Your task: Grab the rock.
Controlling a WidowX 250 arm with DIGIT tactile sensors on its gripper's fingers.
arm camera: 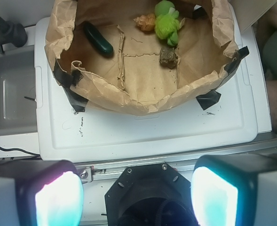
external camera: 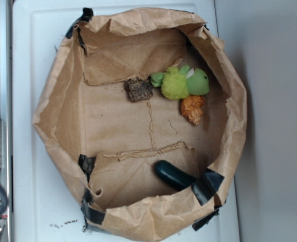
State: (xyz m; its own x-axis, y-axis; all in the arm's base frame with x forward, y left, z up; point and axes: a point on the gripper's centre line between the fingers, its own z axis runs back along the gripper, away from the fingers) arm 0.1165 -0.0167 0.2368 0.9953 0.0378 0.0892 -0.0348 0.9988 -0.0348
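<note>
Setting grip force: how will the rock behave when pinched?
The rock looks rough and blocky, so it probably stays stiff and resists slipping or rolling. It lies flat on the paper floor beside the green plush toy, so the fingers may brush that.

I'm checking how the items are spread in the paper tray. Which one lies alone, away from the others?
The dark green glossy oblong object, lying by the tray's taped corner. The rock, green plush toy and orange shell cluster at the opposite side.

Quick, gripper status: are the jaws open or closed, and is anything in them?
Gripper: jaws open, holding nothing; the rock lies in the paper bag, far from it.
</note>
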